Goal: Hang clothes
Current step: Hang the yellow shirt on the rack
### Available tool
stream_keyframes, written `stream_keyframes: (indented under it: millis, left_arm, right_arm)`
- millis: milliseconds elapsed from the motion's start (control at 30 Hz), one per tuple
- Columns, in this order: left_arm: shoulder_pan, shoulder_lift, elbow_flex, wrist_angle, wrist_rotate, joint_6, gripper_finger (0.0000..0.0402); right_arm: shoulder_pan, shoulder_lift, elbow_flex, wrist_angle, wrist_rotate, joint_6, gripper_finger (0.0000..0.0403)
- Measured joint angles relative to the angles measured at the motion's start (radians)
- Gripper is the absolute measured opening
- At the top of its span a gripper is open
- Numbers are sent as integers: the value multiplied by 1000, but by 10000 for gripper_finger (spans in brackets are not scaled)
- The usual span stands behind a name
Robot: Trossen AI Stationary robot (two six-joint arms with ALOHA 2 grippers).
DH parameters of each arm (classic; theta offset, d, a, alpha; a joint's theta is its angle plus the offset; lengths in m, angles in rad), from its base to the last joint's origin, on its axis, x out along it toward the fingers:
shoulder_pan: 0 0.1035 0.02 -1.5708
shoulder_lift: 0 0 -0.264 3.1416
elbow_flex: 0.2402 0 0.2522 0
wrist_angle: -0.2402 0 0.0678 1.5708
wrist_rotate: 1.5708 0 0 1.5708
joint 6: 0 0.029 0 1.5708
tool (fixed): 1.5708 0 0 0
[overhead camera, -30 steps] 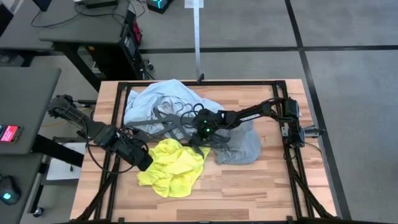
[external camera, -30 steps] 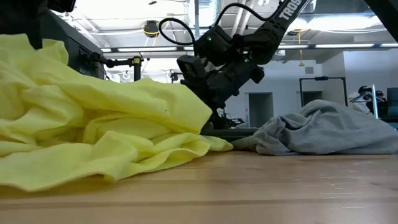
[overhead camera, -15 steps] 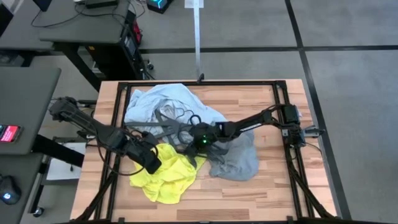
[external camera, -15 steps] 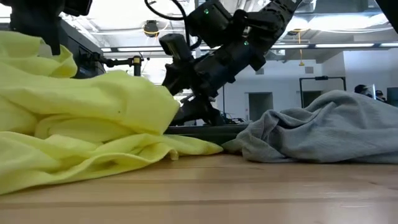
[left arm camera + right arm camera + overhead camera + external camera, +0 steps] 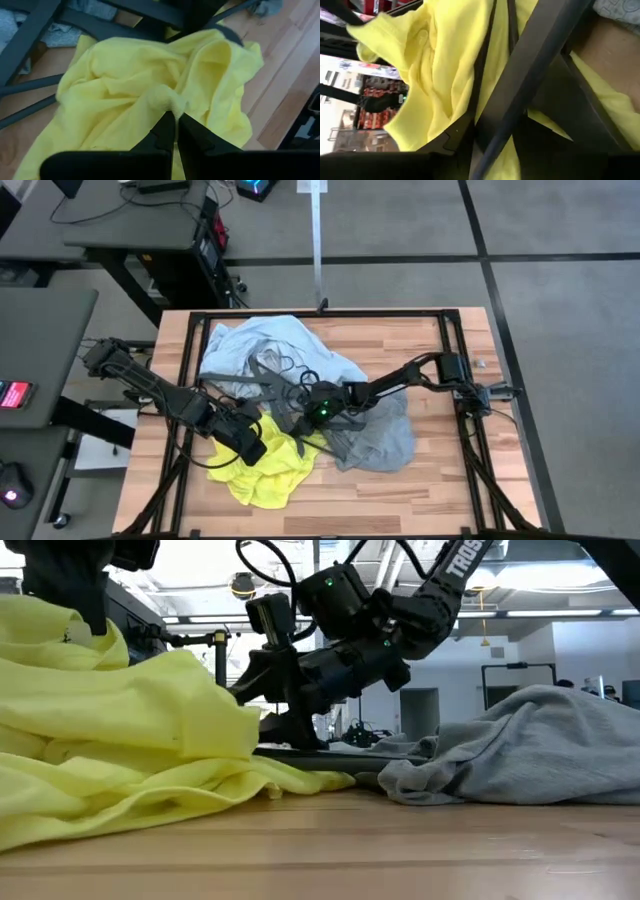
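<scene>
**Both arms shifted toward the table's front**

Right gripper (image 5: 300,423) has advanced onto a dark hanger (image 5: 530,75), fingers closing around its bar. Left gripper (image 5: 173,122) pinches the yellow T-shirt (image 5: 265,470), bunched at centre-front beside the grey T-shirt (image 5: 380,435).

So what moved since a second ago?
The left hand, pinching the yellow T-shirt, dragged it toward the table's front edge. The right hand slid left onto a dark hanger beside the shirt. The blue shirt barely shifted, but the grey T-shirt moved toward the front edge.
</scene>
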Motion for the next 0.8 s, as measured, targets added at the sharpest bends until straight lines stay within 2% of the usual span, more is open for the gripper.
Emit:
stream_keyframes:
  millis: [133, 300, 500, 633, 800]
  left_arm:
    - [0, -3, 0, 2, 2, -1, 0]
    - [0, -17, 0, -3, 22, -2, 0]
    - [-2, -48, 0, -10, 46, -12, 0]
    - [-4, -71, 0, -11, 46, -14, 0]
    - [-4, -94, 0, -10, 46, -35, 0]
  right_arm:
    - [-4, -2, -2, -2, 0, -40, 29]
    - [-12, -56, -4, -92, 15, -128, 28]
    - [-40, -215, -4, -320, 76, -343, 28]
    - [-79, -377, -3, -549, 130, -535, 28]
    - [-136, -630, -3, -1001, 238, -779, 28]
